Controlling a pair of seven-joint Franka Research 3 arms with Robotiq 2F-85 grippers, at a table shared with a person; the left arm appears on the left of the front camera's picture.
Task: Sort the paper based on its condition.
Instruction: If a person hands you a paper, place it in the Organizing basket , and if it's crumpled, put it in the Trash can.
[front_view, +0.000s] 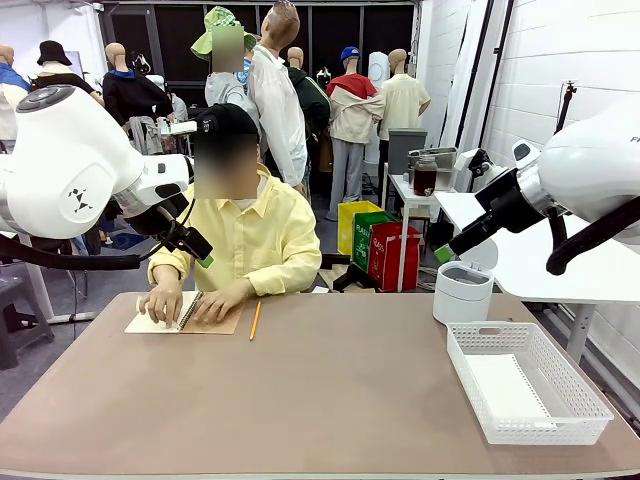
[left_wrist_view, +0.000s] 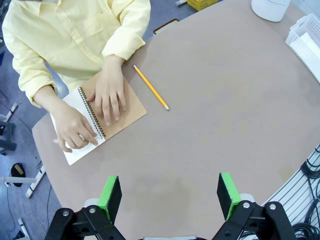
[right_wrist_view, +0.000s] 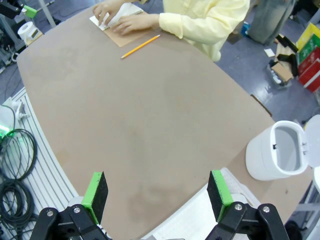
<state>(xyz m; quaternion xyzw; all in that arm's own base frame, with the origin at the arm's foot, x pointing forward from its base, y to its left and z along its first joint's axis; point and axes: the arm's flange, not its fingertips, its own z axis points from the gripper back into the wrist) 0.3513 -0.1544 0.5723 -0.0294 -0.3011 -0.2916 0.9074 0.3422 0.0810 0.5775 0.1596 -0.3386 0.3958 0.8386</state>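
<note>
A smooth white sheet of paper (front_view: 503, 386) lies flat in the white basket (front_view: 580, 405) at the table's right front. At the far left a person in a yellow shirt rests both hands on an open spiral notebook (front_view: 222, 322) (left_wrist_view: 131, 114) (right_wrist_view: 121, 39), whose white page (left_wrist_view: 76, 148) shows under one hand. My left gripper (front_view: 192, 242) (left_wrist_view: 169, 196) hangs open high above the table's left side, with nothing between its green pads. Over the right side, my right gripper (front_view: 448, 248) (right_wrist_view: 156, 195) is raised, open and holding nothing.
A yellow pencil (front_view: 255, 320) (left_wrist_view: 150, 87) (right_wrist_view: 140, 46) lies right of the notebook. A white round bin (front_view: 463, 291) (right_wrist_view: 280, 159) with its lid up stands at the far right, behind the basket. The brown tabletop (front_view: 320, 390) is bare in the middle.
</note>
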